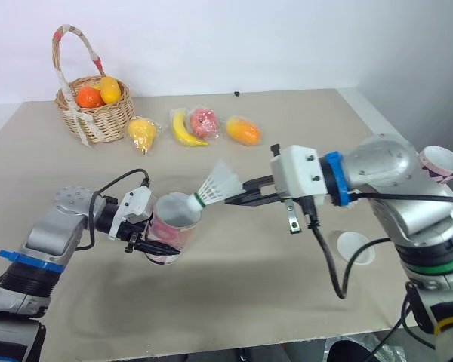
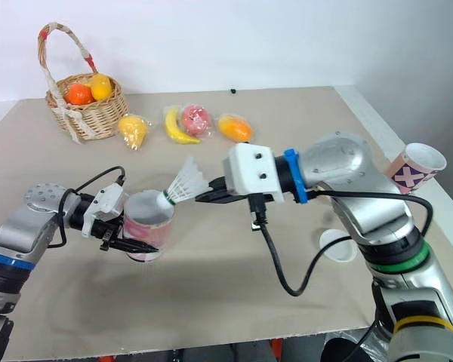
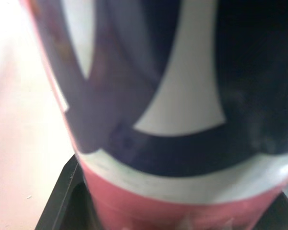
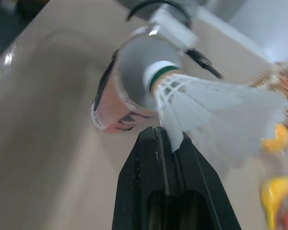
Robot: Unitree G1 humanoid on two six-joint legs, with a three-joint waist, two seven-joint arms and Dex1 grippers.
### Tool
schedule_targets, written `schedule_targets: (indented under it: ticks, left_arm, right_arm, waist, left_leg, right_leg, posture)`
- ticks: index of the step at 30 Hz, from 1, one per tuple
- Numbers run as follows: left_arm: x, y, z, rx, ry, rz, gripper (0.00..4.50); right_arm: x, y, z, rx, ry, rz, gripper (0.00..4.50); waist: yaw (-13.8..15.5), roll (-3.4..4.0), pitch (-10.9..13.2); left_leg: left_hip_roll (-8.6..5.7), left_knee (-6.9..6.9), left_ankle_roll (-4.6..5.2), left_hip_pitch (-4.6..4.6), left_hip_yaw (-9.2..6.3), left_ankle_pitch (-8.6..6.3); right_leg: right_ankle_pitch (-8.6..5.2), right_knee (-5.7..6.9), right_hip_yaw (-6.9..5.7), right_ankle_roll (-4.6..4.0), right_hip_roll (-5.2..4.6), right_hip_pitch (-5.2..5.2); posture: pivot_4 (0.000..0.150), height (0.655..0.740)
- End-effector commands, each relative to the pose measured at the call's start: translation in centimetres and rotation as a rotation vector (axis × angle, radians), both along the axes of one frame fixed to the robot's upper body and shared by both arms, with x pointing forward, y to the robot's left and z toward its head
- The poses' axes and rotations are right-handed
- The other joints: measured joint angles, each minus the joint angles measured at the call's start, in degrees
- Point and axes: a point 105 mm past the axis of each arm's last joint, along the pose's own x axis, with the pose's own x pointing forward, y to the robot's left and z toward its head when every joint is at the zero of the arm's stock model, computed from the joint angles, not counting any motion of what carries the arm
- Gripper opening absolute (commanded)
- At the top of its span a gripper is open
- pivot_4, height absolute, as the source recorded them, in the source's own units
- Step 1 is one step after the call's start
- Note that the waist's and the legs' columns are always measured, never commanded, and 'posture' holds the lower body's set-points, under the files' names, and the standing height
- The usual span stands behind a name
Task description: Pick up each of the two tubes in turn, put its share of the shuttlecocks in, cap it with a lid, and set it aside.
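Observation:
My left gripper is shut on a pink, white and dark patterned tube, held tilted just above the table with its open mouth facing up and right. My right gripper is shut on the skirt of a white shuttlecock; its green-banded cork tip sits at the tube's mouth. In the right wrist view the shuttlecock points cork-first at the tube. A second tube stands at the table's right edge. A white lid lies on the table below my right arm.
A wicker basket with oranges stands at the back left. Wrapped fruits lie beside it: a yellow one, a banana, a red one and an orange one. A black cable hangs from my right wrist.

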Motion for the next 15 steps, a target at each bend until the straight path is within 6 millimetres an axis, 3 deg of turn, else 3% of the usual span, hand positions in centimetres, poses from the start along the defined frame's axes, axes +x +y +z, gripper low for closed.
schedule_targets:
  ticks: [1, 7, 11, 15]
  left_arm:
    - [-0.3, -0.5, -0.6, 0.017, 0.036, -0.037, 2.33]
    - [-0.1, -0.5, -0.7, 0.023, 0.044, -0.041, 2.33]
    - [0.0, -0.6, -0.6, 0.026, 0.042, -0.042, 2.33]
    - [0.0, -0.7, -0.6, 0.022, 0.042, -0.042, 2.33]
  right_arm:
    - [0.5, 1.0, -0.3, -0.101, -0.121, 0.061, 0.12]
    - [1.4, 3.2, 0.0, -0.161, -0.234, 0.133, 0.12]
    - [0.9, 3.8, 0.3, -0.185, -0.235, 0.219, 1.29]
    - [-1.0, 3.8, 1.8, -0.118, -0.119, 0.315, 3.22]
  waist:
    - [-0.03, 0.0, 0.0]
    - [0.02, 0.01, 0.0]
    - [0.09, 0.01, 0.0]
    - [0.11, 0.01, 0.0]
  left_leg:
    - [-0.01, 0.0, -0.02, -0.07, 0.01, -0.01]
    - [0.0, -0.02, 0.01, -0.19, -0.07, -0.05]
    - [0.0, 0.02, 0.01, -0.17, -0.09, -0.04]
    - [0.0, 0.03, 0.01, -0.17, -0.09, -0.04]
  right_leg:
    - [-0.01, 0.0, 0.01, 0.07, -0.01, -0.06]
    - [0.02, 0.05, -0.08, 0.17, -0.01, -0.16]
    - [0.04, 0.08, -0.09, 0.15, -0.01, -0.13]
    - [0.05, 0.08, -0.09, 0.16, -0.01, -0.14]
  posture:
    - [0.15, 0.7298]
    - [0.15, 0.7298]
    - [0.15, 0.7298]
    - [0.15, 0.7298]
